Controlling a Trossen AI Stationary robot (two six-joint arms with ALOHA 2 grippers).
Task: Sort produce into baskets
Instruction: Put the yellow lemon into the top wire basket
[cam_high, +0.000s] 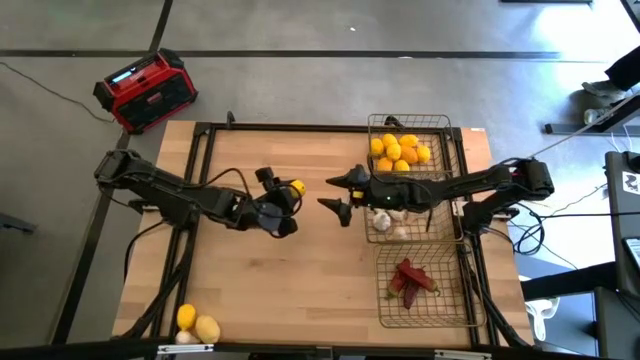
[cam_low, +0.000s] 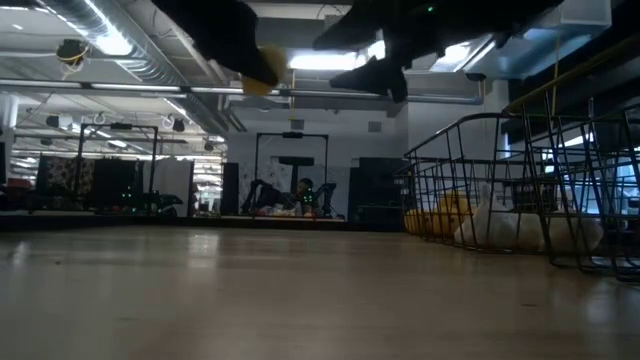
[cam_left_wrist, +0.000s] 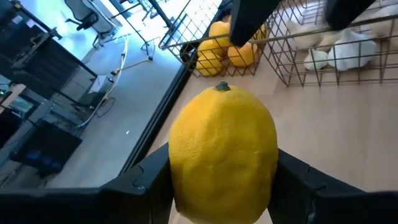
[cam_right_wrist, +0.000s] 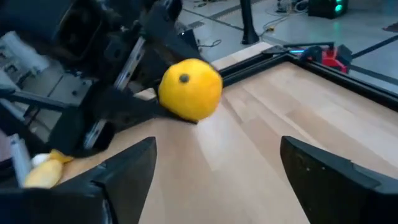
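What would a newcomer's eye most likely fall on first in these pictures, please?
Probably the lemon held in the left claw above the middle of the table, with the open right claw facing it from close by. Next, the three wire baskets along the right edge: lemons farthest back, garlic in the middle, red chilies nearest.

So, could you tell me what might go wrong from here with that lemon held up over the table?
1. The left gripper pinches the round lemon only at its sides, above the bare table; it could slip out and roll away.
2. The open right gripper faces it closely; if they attempt a handover, a mistimed release could drop the lemon, or the grippers could bump.
3. The lemon basket lies beyond the right arm, which blocks a direct path.
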